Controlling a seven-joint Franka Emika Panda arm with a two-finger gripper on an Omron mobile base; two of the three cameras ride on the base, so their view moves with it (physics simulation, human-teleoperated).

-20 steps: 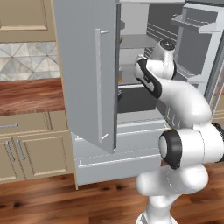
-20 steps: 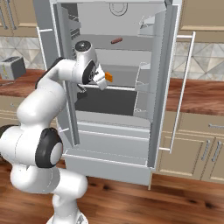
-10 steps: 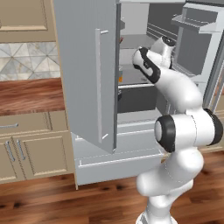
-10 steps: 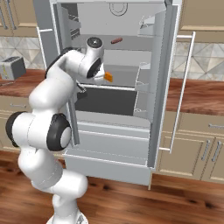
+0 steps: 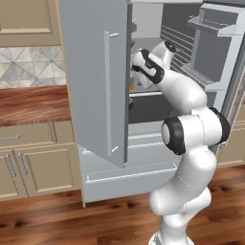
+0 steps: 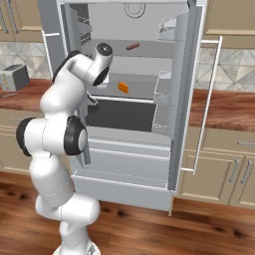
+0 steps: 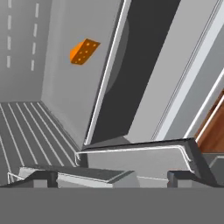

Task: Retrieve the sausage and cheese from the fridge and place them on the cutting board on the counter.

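The fridge [image 6: 179,99] stands with both doors open. The sausage [image 6: 132,46], a short reddish-brown cylinder, lies on the upper shelf. One shelf below it sits the orange cheese [image 6: 123,87] wedge, which is at the upper left of the rolled hand view [image 7: 84,51]. My gripper [image 6: 92,103] hangs open and empty at the left side of the fridge interior, left of and slightly above the cheese, clear of it. Both fingertips [image 7: 43,177] stand far apart with nothing between them. The reddish counter [image 6: 226,107] runs on both sides of the fridge. The cutting board is out of view.
The open left fridge door [image 5: 95,76] stands close beside my arm and hides the hand from the left base view. The right door [image 6: 211,99] with its shelves swings out over the counter. A toaster [image 6: 12,75] sits on the left counter. Drawers [image 6: 124,164] lie below.
My hand has drawn back from beside the cheese, swinging left and slightly up to the fridge's left side. The jaws stayed open. Cheese and sausage have not moved.
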